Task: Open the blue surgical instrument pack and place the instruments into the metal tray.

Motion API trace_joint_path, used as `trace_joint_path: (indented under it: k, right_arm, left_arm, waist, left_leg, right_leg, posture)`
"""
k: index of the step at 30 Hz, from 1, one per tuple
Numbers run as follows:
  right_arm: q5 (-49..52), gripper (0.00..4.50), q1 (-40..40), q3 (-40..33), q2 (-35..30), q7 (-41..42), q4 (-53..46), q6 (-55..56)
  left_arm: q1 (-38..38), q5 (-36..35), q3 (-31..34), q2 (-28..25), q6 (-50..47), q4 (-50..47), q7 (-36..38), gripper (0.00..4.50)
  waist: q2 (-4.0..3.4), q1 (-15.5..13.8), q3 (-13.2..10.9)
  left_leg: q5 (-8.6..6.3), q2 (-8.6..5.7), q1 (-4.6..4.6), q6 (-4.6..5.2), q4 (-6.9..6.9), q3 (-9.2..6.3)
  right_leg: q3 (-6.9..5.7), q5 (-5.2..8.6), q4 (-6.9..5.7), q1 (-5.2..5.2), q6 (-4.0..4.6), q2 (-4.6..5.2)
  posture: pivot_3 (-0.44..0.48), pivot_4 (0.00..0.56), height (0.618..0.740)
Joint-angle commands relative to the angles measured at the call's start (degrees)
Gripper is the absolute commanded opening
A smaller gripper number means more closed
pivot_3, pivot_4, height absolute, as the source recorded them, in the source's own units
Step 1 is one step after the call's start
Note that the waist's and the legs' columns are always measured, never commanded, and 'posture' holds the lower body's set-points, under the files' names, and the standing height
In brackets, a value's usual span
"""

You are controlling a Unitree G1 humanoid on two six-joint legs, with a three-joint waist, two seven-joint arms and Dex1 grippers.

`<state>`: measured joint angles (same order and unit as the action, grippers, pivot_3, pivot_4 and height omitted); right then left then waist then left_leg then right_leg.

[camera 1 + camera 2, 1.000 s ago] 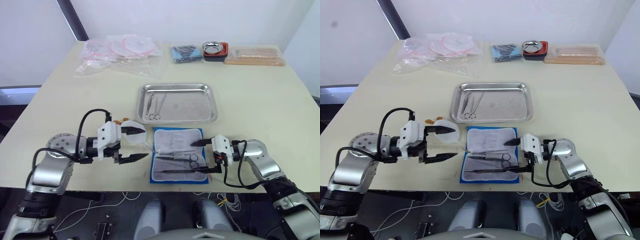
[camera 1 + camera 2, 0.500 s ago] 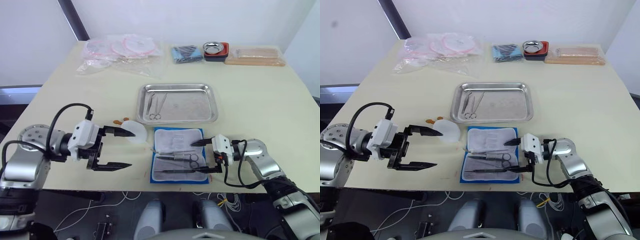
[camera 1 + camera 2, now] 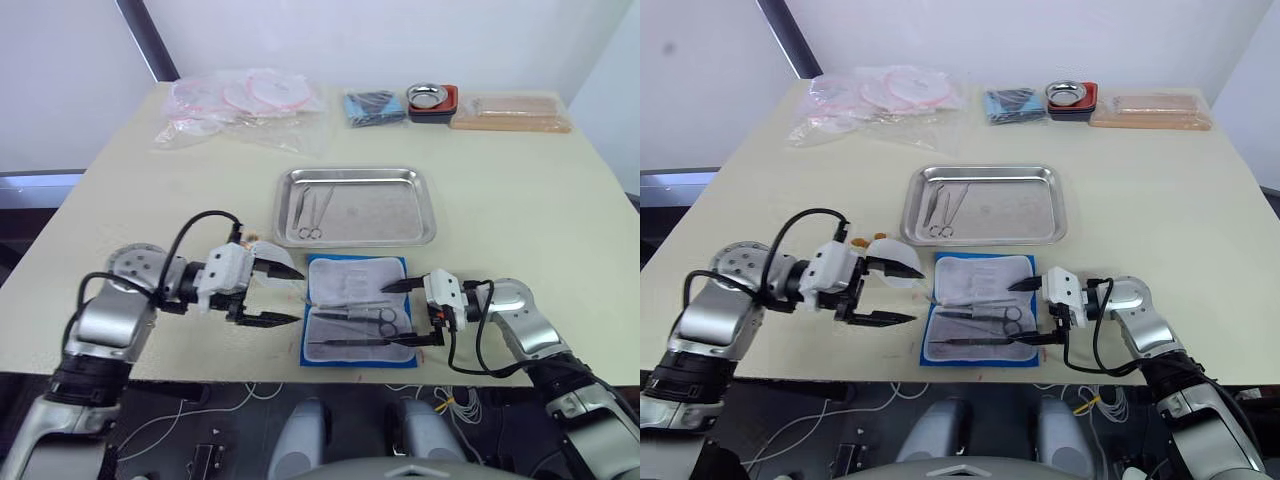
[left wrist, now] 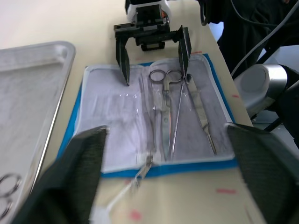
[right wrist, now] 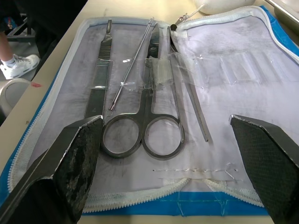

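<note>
1. A pale table [image 3: 520, 210] holds everything.
2. Clear bags [image 3: 240, 105] with pink-rimmed contents lie at the far left.
3. A dark blue cloth bundle [image 3: 373, 107] lies far, right of the bags.
4. A round metal bowl [image 3: 428, 96] sits in a red-black dish [image 3: 446, 108], just right of the bundle.
5. A tan flat box [image 3: 510, 112] lies at the far right.
6. A white disc [image 3: 902, 262] lies near, left of centre.

Left gripper [image 3: 275, 293] swings back in toward the blue surgical instrument pack [image 3: 356, 311] after pulling away to the left, jaws narrower than half a second ago, tips now just beside the pack's left edge
</note>
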<state>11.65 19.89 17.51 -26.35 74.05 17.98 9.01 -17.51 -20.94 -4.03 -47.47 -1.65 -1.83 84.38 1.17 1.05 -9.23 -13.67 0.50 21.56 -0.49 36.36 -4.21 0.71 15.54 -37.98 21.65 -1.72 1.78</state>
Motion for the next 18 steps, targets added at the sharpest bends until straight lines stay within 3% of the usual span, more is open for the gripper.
trace_joint_path:
  k: [1,18]
  right_arm:
    - [-4.9,4.5,-2.7,2.9,-1.1,-1.0,4.5,-2.3]
    - [-5.0,4.5,-3.7,2.9,-1.1,-2.4,2.8,-3.0]
  left_arm:
    - [-2.0,3.9,-2.7,2.0,2.0,1.7,-2.1,2.38]
    - [-9.9,14.2,-11.1,11.9,11.5,17.5,-5.5,2.38]
  waist:
    - [0.0,-0.1,0.0]
    - [0.08,0.0,0.1]
  left_leg:
    - [0.0,0.0,0.0,0.0,0.0,0.01]
    - [0.0,0.03,-0.05,0.01,0.01,0.45]
  right_leg:
    - [0.0,0.0,-0.01,0.0,0.0,0.0]
    - [-0.01,-0.12,-0.02,0.0,0.08,-0.1]
  posture:
    - [0.0,0.15,0.74]
    - [0.0,0.15,0.74]
